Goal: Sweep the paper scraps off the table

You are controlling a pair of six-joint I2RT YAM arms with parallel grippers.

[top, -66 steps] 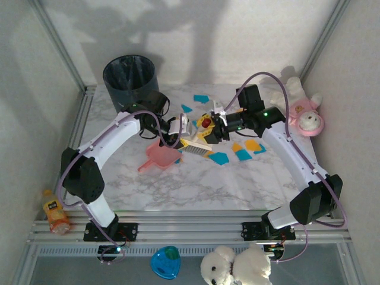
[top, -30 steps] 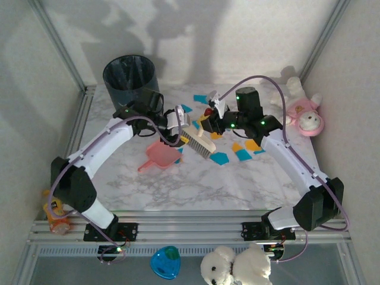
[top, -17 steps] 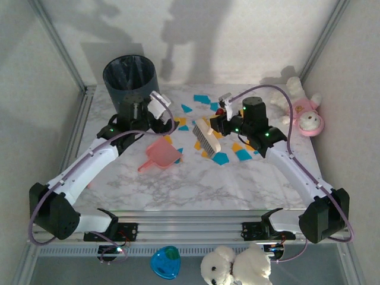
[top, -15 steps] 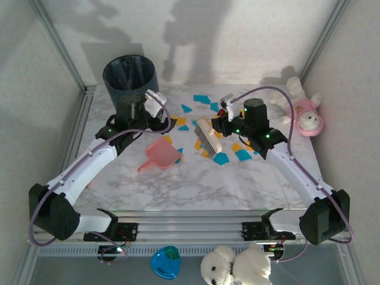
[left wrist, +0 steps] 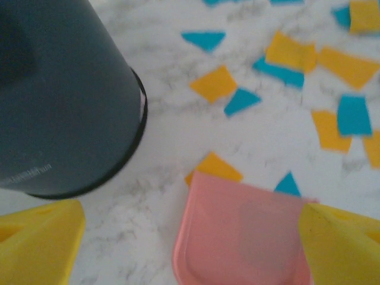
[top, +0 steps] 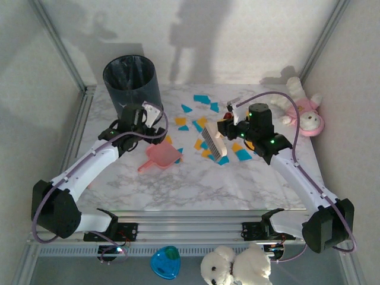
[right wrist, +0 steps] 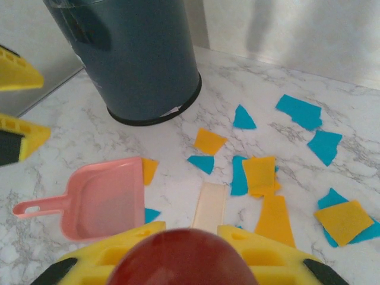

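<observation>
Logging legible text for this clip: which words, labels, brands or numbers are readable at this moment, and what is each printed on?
No text here can be read.
On the dark bin: a faint line of lettering low on its wall in the left wrist view, too blurred to read.
On the pink dustpan, the brush and the paper scraps: no markings visible.

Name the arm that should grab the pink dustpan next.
Left. The left hand is open, empty and close to the pink dustpan; the right hand is shut on the brush.
</observation>
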